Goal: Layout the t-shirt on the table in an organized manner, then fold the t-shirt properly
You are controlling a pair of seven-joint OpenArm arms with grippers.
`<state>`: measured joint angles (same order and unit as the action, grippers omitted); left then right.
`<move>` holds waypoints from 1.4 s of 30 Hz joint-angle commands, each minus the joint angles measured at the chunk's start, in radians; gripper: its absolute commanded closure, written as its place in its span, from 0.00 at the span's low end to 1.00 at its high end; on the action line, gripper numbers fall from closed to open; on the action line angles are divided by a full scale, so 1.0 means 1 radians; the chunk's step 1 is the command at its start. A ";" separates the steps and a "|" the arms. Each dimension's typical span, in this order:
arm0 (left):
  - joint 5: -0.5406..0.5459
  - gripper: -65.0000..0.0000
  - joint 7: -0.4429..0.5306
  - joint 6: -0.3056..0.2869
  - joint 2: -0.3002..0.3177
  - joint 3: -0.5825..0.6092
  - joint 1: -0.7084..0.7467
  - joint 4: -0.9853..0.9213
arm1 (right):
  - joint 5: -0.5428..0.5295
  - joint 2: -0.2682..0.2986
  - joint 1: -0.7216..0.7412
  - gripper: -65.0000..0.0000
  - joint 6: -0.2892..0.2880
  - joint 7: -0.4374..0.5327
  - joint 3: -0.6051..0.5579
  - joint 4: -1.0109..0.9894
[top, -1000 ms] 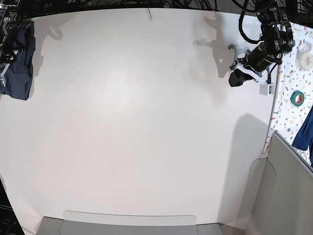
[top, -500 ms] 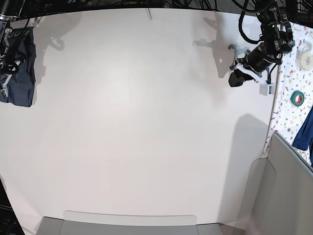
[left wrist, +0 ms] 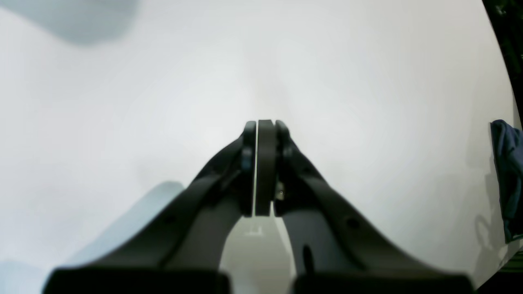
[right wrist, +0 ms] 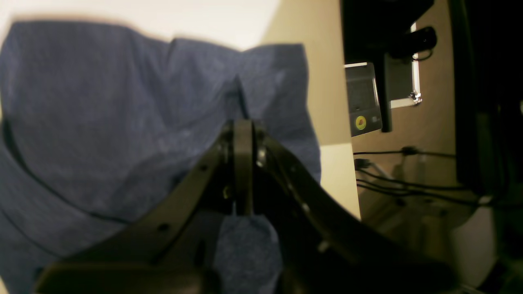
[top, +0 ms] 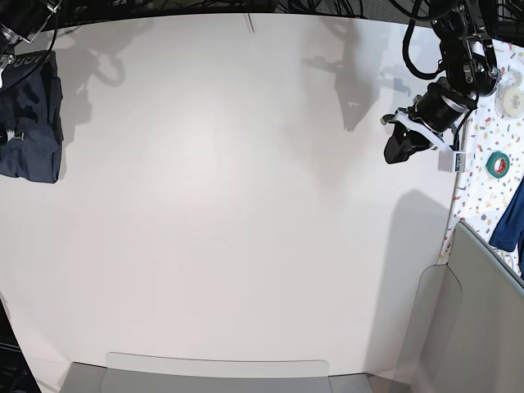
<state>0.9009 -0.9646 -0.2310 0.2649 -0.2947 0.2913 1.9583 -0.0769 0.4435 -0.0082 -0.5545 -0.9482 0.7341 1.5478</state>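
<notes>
The dark navy t-shirt [top: 34, 123] lies folded at the far left edge of the white table [top: 246, 205]. In the right wrist view my right gripper [right wrist: 243, 124] is shut on nothing above the t-shirt [right wrist: 102, 122], and the fabric fills the view to its left. My left gripper [top: 401, 147] hovers over the table's right side, apart from the shirt. Its fingers [left wrist: 265, 163] are pressed together with nothing between them, above bare table [left wrist: 367, 81]. The t-shirt [left wrist: 506, 175] shows small at that view's right edge.
A confetti-speckled surface [top: 479, 155] runs along the right, carrying a green tape roll [top: 498, 164], a white roll [top: 512, 98] and a blue cloth [top: 512, 217]. A grey panel [top: 483, 319] stands at lower right. A pale tray [top: 217, 372] sits at the front edge.
The right arm has shifted the t-shirt slightly at the far left edge. The left arm has turned and moved a little, and its shadow has slid to the left.
</notes>
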 commanded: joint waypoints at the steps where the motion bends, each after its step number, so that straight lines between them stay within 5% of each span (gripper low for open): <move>1: 0.017 1.00 0.019 -0.005 0.012 -0.004 -0.004 0.029 | -0.001 0.005 0.024 1.00 0.001 0.019 0.025 0.041; 8: 0.017 1.00 0.019 -0.005 0.014 -0.004 -0.004 0.095 | -0.001 -0.167 0.099 1.00 0.000 0.038 0.037 0.233; 12: 0.013 1.00 0.032 -0.005 0.015 -0.008 -0.004 0.097 | 0.002 -0.289 0.103 1.00 0.000 0.209 0.020 0.303; 16: 0.011 1.00 0.080 -0.005 0.017 -0.011 -0.005 0.103 | 0.006 -0.326 0.063 1.00 0.004 0.375 -0.071 0.323; 21: -0.019 1.00 0.345 0.003 0.018 -0.011 0.012 0.105 | 0.006 -0.369 0.003 1.00 0.006 0.548 -0.167 0.337; 28: -0.254 1.00 0.764 0.003 0.003 -0.004 0.099 0.109 | -0.001 -0.437 -0.071 1.00 0.006 0.717 -0.221 0.383; 36: -0.593 1.00 1.182 0.003 -0.181 -0.005 0.297 0.103 | -0.001 -0.489 -0.249 1.00 0.006 0.944 -0.322 0.474; 42: -0.747 1.00 1.427 0.003 -0.220 -0.005 0.454 0.103 | -0.001 -0.493 -0.441 1.00 0.006 1.136 -0.382 0.484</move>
<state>0.1493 0.4274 -0.2283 0.0441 -0.2966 0.7349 2.0441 -0.0586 -0.0547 -0.4461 -0.5495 0.1497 0.3504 2.0098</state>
